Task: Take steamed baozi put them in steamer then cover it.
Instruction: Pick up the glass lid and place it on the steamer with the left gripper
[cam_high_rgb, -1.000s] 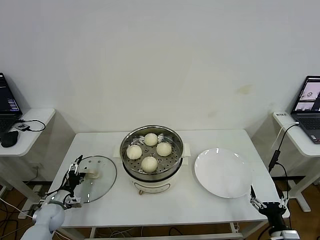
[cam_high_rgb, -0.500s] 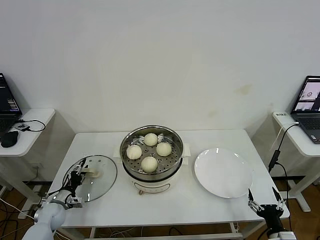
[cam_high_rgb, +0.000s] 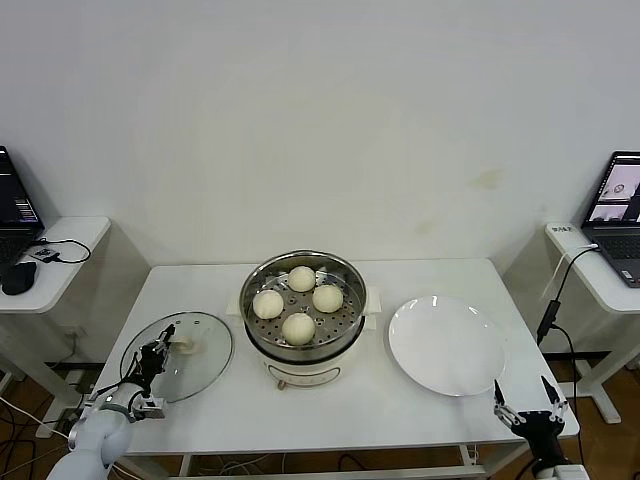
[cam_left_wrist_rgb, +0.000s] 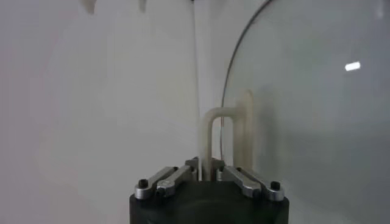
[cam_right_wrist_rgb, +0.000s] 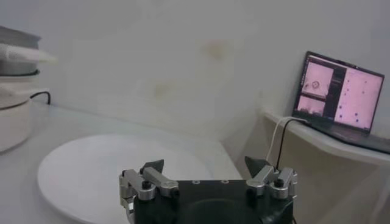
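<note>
The steamer (cam_high_rgb: 345, 330) stands at the table's middle, uncovered, with several cream-white baozi (cam_high_rgb: 299, 327) on its perforated tray. The cover (cam_high_rgb: 205, 360), a clear glass lid, lies on the table to the steamer's left. My left gripper (cam_high_rgb: 160, 350) is shut on the cover's cream bar handle (cam_high_rgb: 184, 346). In the left wrist view the fingers pinch the handle (cam_left_wrist_rgb: 210, 131) at its near end, with the cover's glass (cam_left_wrist_rgb: 317, 109) beyond. My right gripper (cam_high_rgb: 527, 405) hangs open and empty off the table's front right corner; in the right wrist view its own jaws (cam_right_wrist_rgb: 206, 163) stand wide apart.
A flat white plate (cam_high_rgb: 445, 345) lies to the right of the steamer, also visible as the plate (cam_right_wrist_rgb: 91, 170) ahead of the right gripper. Side tables carry a laptop (cam_high_rgb: 620, 205) at right, and a laptop (cam_high_rgb: 15, 205) and mouse (cam_high_rgb: 18, 278) at left.
The left gripper has closed from open onto the cover's handle. The right gripper has sunk a little lower at the table's front right corner.
</note>
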